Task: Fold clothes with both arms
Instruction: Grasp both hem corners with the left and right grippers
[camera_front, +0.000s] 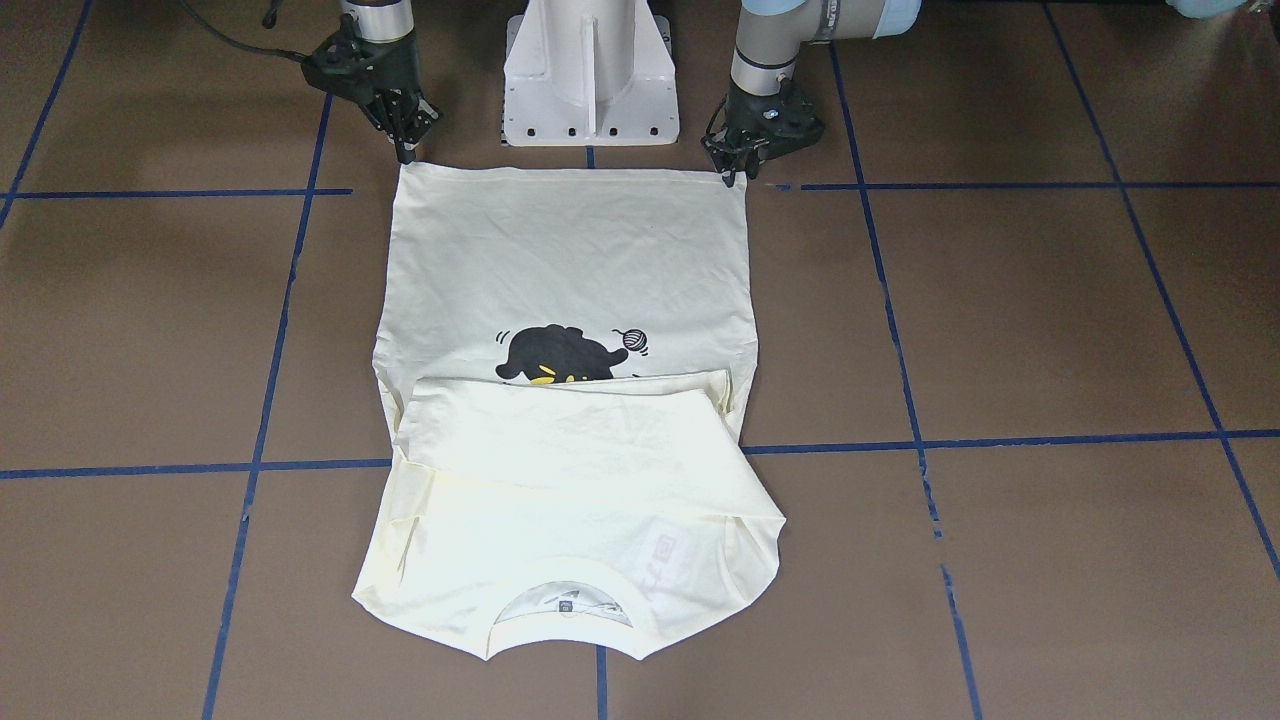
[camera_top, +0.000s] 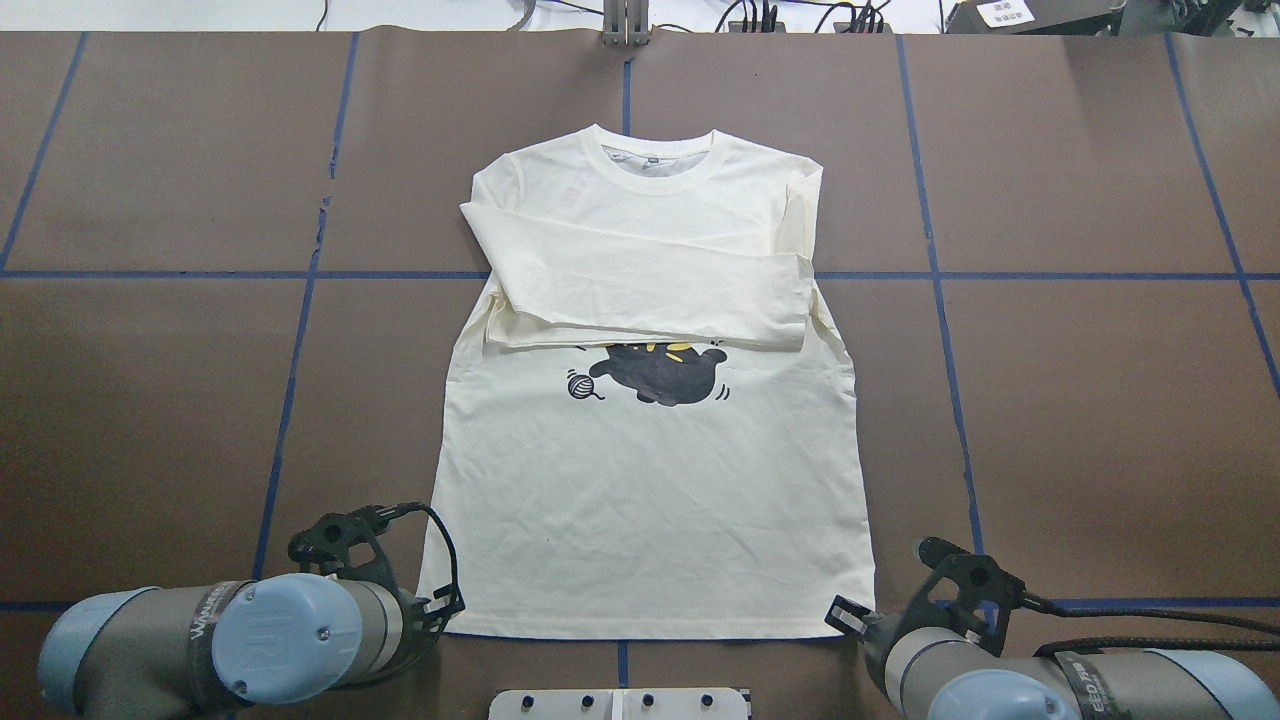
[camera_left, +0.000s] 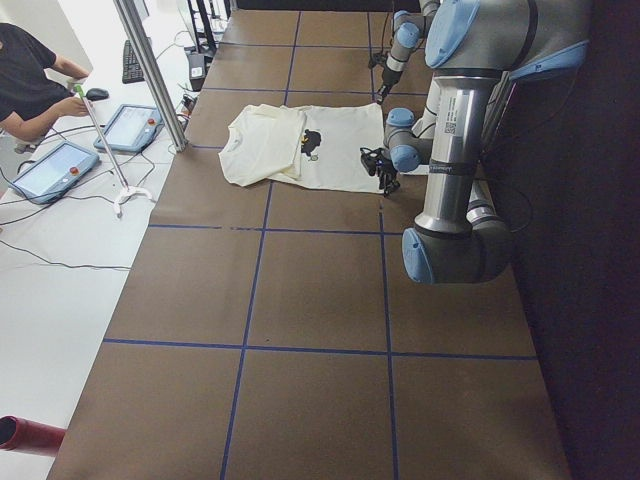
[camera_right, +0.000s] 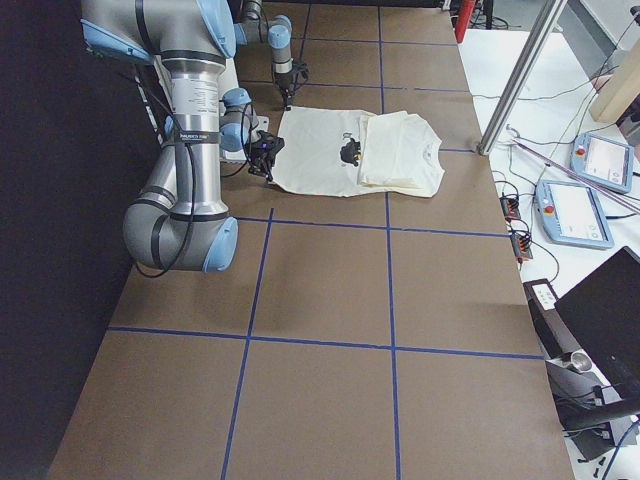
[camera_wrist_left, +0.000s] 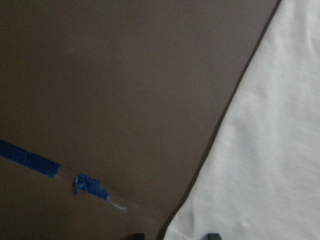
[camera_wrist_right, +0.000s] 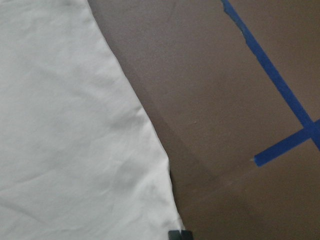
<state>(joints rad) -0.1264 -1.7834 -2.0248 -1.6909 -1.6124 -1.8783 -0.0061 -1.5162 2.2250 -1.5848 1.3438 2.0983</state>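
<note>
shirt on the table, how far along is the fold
Done: both sleeves lie folded across the chest of the T-shirt, covering the top of the cat print. In hand: the left arm's fingers are open astride one corner of the hem, and the right arm's fingers are shut at the other; the hem lies flat. To do: fold the hem up to the collar.
</note>
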